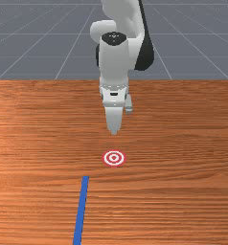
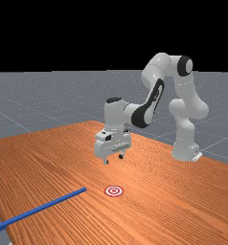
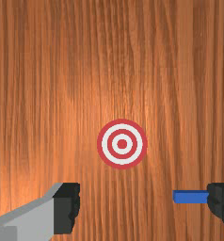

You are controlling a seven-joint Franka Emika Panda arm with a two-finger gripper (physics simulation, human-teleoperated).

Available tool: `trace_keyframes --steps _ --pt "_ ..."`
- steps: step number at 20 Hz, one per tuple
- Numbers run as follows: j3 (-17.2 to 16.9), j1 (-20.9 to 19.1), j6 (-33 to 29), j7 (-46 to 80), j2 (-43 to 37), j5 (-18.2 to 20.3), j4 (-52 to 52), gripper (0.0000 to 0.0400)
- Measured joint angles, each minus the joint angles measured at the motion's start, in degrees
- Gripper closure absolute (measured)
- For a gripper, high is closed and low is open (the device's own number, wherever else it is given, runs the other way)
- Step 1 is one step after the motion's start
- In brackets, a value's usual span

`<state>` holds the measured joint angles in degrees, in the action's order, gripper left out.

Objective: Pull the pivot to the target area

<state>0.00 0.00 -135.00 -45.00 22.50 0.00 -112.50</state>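
Observation:
My gripper hangs above the table in the far view, open, its two fingertips apart with nothing between them. In the wrist view the gripper spans wide, and one finger covers part of the blue bar lying lower down. That long, thin blue bar rests flat on the wood in the front view, running from left of the target toward the bottom edge. The red-and-white ringed target is flat on the table, just below the hand in that picture; the bar's near end is apart from it.
The orange-brown table extends around the target and bar. In the far view the bar's far-left end lies close to the table's edge. The arm's base stands at the right there.

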Motion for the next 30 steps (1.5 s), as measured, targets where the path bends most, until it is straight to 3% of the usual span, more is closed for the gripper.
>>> trace_keyframes --steps 1,2,3,5,6,7,8,10,12,14,15,17,19,22,25,28,29,30 --pt "0.0 0.0 0.0 0.0 0.0 0.0 0.0 0.0157" --pt "0.0 0.0 0.0 0.0 0.0 0.0 0.0 0.0252" --pt "0.0 0.0 0.0 0.0 0.0 0.0 0.0 0.0310" --pt "0.0 0.0 0.0 0.0 0.0 0.0 0.0 0.0367" --pt "0.2 -0.2 -0.1 -0.3 0.1 0.4 0.0 0.0223" --pt "0.1 -0.1 -0.3 -0.4 0.2 0.0 0.0 0.0135" --pt "0.7 -0.7 -0.7 -4.3 0.5 -0.4 0.0 0.0082" --pt "1.4 -1.6 -0.6 -9.0 0.6 -0.7 -0.1 0.0029" --pt "2.9 -3.7 -0.6 -20.2 0.6 -1.5 0.0 0.0006" --pt "1.8 -3.5 -0.6 -15.5 0.6 -0.9 0.0 0.0003" --pt "3.2 -5.0 -0.6 -24.4 0.7 -1.7 0.1 0.0000" --pt "2.9 -5.6 -0.5 -24.9 0.7 -1.5 0.2 0.0000" --pt "4.0 -7.6 -0.4 -34.2 0.9 -2.2 0.4 0.0000" --pt "2.4 -7.7 -0.3 -28.5 1.0 -1.3 0.7 0.0000" --pt "4.3 -11.5 0.1 -45.0 1.6 -2.3 1.6 0.0000" --pt "4.7 -14.6 0.6 -53.9 2.4 -2.6 2.8 0.0000" --pt "5.8 -16.6 0.9 -62.8 2.9 -3.3 3.5 0.0000" --pt "4.8 -16.7 1.0 -58.9 3.1 -2.7 4.0 0.0000"
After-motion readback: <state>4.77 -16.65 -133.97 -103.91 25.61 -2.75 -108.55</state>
